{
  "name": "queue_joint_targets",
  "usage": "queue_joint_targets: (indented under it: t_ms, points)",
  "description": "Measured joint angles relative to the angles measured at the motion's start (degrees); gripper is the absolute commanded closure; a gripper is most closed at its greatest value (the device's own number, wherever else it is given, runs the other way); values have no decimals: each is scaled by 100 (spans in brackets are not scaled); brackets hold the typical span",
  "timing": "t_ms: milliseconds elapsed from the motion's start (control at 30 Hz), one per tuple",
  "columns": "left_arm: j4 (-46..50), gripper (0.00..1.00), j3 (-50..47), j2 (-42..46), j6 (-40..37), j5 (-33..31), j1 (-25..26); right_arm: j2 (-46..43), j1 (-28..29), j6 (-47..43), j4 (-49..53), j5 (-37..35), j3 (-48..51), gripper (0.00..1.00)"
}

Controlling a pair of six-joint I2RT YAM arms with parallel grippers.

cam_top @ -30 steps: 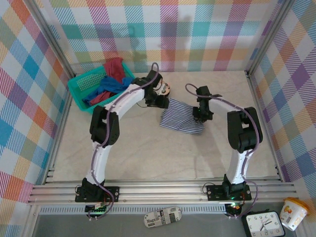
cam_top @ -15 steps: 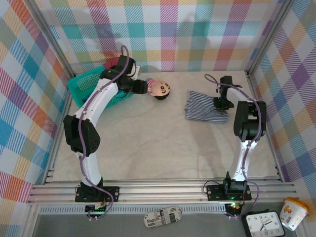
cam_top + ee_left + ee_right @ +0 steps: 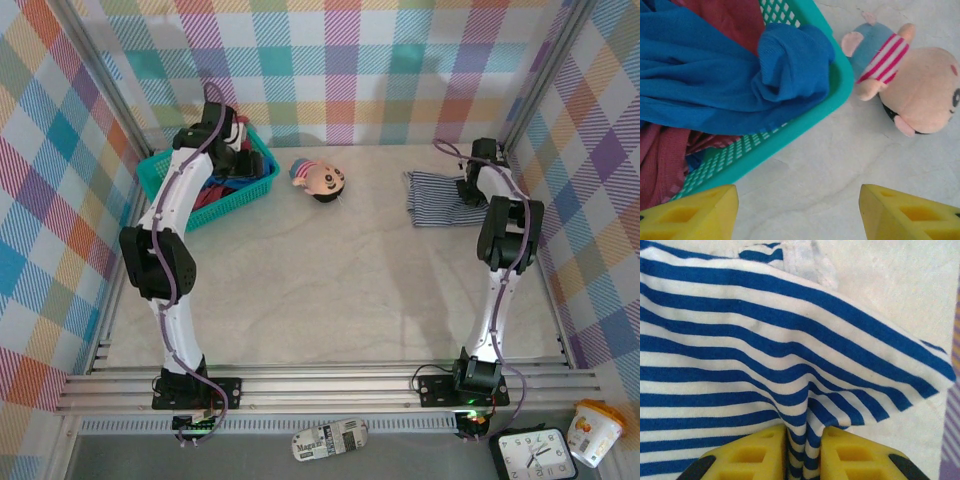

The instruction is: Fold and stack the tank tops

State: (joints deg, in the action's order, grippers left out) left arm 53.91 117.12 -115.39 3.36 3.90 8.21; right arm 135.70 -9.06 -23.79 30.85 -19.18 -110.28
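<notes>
- Plaid walls (image 3: 350, 60) enclose a pale bench (image 3: 330, 290).
- My left fingers (image 3: 695, 212) stand wide apart and hold nothing. They hover over the near rim of the teal basket (image 3: 805, 125), at the far left of the bench.
- The blue top (image 3: 715, 85) lies bunched in the basket, with one lump resting on the rim.
- The red top (image 3: 735, 20) lies in the same basket, under and beside the blue top.
- A doll (image 3: 320, 180) lies on the bench near the basket, not touching it.
- My right fingers (image 3: 755, 455) are nearly closed, pinching a raised fold of the striped top (image 3: 440, 198).
- The striped top lies on the bench at the far right, near the wall and well apart from the basket.
</notes>
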Motion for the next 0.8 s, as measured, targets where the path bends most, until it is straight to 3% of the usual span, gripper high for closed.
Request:
queue_joint_targets:
  t_ms: [133,433,467,500,633,700,800]
  points:
    - [22,36,94,-170,-22,-186,-160,111,-13,-153,-170,-146,-166,52]
    - [166,35,658,-863,-22,-573,-791,258,-138,-245,90,-83,-846,36]
    - [168,35,776,-986,-20,-590,-841,208,-144,-197,122,-7,-841,34]
    - [160,35,887,-1115,-22,-599,-894,166,-149,-179,166,63,-835,25]
    - [155,34,1285,-1622,-52,-544,-1025,-544,-149,149,70,717,-170,20]
    - [166,34,1532,-1884,-85,-433,-1060,-1097,-149,387,-37,1196,323,4]
    - [179,34,1969,-2291,-90,-286,-1084,-1980,-146,848,-313,2002,1023,3]
